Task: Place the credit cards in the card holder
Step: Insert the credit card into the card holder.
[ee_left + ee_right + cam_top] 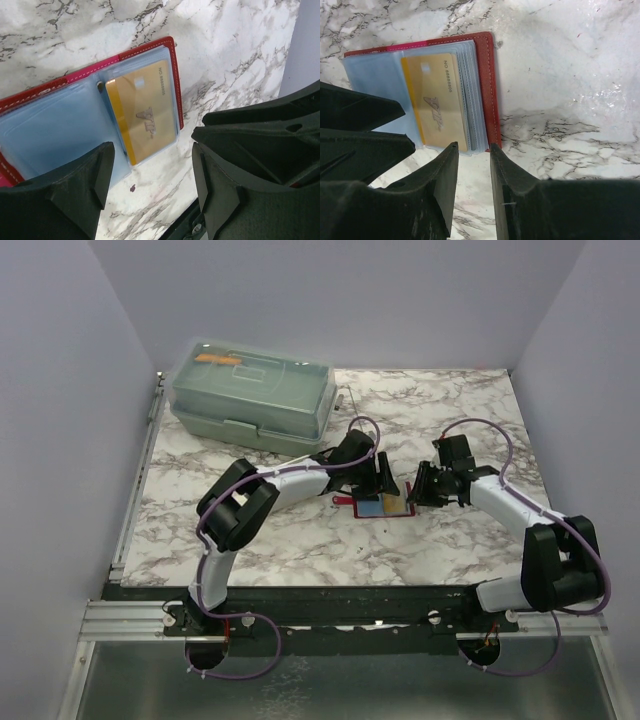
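Note:
The red card holder [383,506] lies open on the marble table, its clear sleeves facing up. A gold card [142,115] sits inside the right-hand sleeve; it also shows in the right wrist view [440,100]. No dark blue-grey card shows in any view. My left gripper [152,150] is open and empty, hovering just at the holder's near edge [150,47]. My right gripper [473,147] is narrowly open and empty, its tips just short of the holder's red cover [482,85]. In the top view the two grippers [378,480] [413,493] flank the holder.
A pale green translucent toolbox [250,395] with an orange item inside stands at the back left. Lilac walls enclose the table on three sides. A metal rail [135,490] runs along the left edge.

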